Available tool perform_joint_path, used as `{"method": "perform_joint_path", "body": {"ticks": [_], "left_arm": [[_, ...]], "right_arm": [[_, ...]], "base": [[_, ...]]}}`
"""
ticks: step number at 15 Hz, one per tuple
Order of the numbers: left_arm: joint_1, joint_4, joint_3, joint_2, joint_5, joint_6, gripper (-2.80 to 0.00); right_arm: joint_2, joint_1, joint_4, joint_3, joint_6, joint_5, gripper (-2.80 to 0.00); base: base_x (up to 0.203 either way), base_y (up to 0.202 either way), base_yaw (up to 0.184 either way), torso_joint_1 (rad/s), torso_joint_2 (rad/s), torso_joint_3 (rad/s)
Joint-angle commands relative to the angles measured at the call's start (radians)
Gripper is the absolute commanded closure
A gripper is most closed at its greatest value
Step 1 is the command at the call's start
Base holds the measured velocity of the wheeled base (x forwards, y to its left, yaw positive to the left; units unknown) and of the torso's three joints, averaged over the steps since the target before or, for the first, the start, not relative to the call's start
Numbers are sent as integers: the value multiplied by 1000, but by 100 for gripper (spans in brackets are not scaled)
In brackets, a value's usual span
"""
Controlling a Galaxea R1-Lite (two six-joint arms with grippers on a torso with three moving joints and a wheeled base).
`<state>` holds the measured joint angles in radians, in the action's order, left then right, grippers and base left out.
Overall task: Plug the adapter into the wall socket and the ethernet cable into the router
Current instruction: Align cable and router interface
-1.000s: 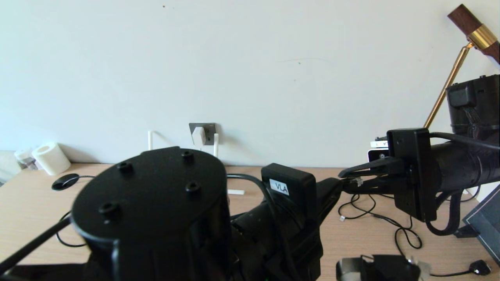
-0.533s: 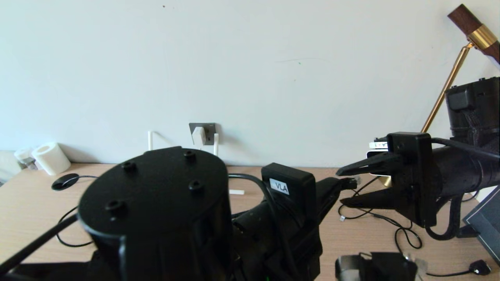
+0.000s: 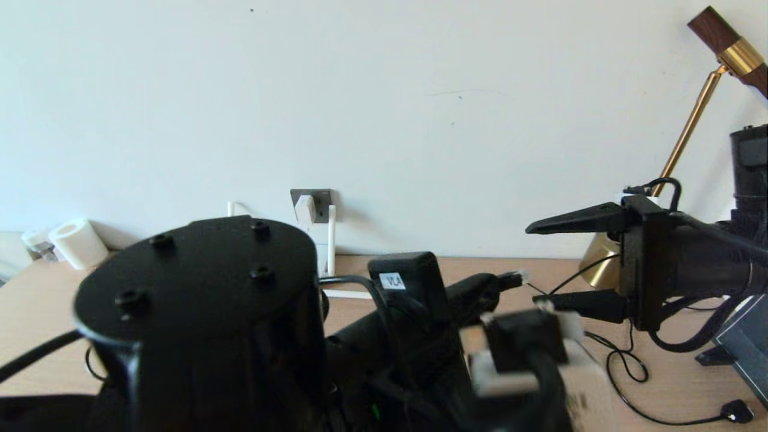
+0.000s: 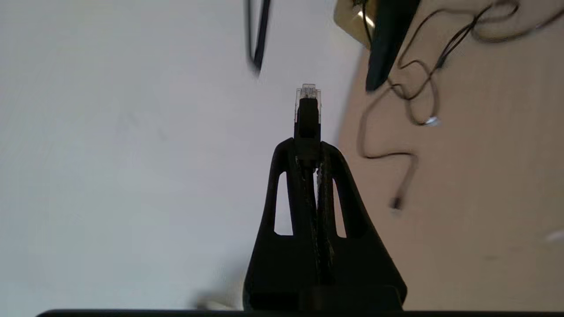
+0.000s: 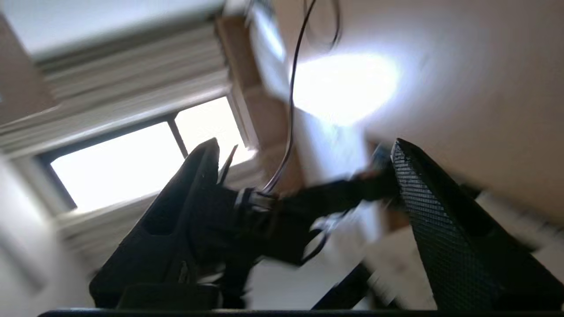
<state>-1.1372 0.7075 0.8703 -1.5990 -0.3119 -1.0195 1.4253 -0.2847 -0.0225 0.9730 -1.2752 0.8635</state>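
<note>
Left pincer (image 4: 308, 149) clamped on the ethernet cable (image 4: 307, 110), clear plug tip protruding, held above the surface (image 3: 48, 324). Right pincer (image 3: 540, 264) spread wide, nothing between its fingers, just right of the plug. Adapter (image 3: 305, 209) seated in wall socket (image 3: 312, 204). Router appears mostly hidden; two antennas (image 3: 331, 240) visible.

Wooden desk (image 3: 48, 312), set against a white wall.
- Far left: 1 white paper roll (image 3: 78, 243), standing upright.
- Far centre: router (image 3: 329, 273), largely hidden.
- Right: brass lamp base (image 3: 600, 263); loose black cords (image 3: 624, 366); 1 black plug (image 3: 737, 411) at the near right corner.
</note>
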Motion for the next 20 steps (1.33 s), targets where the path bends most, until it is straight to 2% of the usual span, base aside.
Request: {"method": "perform_joint_path", "body": {"ticks": [1,3,4,6,8,10,12,14,15,16,17,19,20], "left_arm": [[29,-32,47,0,-7,395,0],[66,-82,118,-29,-13,649,0],[83,-111,127,-35,-16,755,0],[117,-166,107,-33,-24,942,0],[178,-205,65,-30,-26,1089,0],[251,-213,5,-30,-26,1165,0],[326,-215,-61,-34,-28,1201,0],[395,-219,-142,-55,-49,1224,0],[417,-217,-161,-77,-66,1261,0],[436,-216,-169,-96,-83,1322,0],[462,-216,-175,-117,-96,1360,0],[494,-212,-200,-158,-140,1377,0],[513,-211,-220,-170,-152,1383,0]], "right_arm": [[-88,2,-8,-43,110,-223,-280],[-165,-1,-15,-130,332,-504,-280],[-221,-5,-18,-186,459,-644,-280],[-359,-8,-48,-298,630,-786,-280],[-516,-8,-82,-436,786,-861,-280],[-679,-8,-108,-588,912,-913,-280],[-855,-9,-144,-699,1027,-928,-280],[-1043,-9,-165,-817,1164,-889,-280],[-1109,-9,-170,-891,1209,-863,-280],[-1147,-8,-167,-954,1238,-842,-280],[-1154,-7,-141,-975,1234,-829,-280],[-1154,-8,-86,-975,1241,-840,-280],[-1154,-8,-16,-972,1261,-846,-280]], "base": [[0,0,0,0,0,0],[0,0,0,0,0,0],[0,0,0,0,0,0],[0,0,0,0,0,0],[0,0,0,0,0,0],[0,0,0,0,0,0],[0,0,0,0,0,0],[0,0,0,0,0,0],[0,0,0,0,0,0],[0,0,0,0,0,0],[0,0,0,0,0,0],[0,0,0,0,0,0],[0,0,0,0,0,0]]}}
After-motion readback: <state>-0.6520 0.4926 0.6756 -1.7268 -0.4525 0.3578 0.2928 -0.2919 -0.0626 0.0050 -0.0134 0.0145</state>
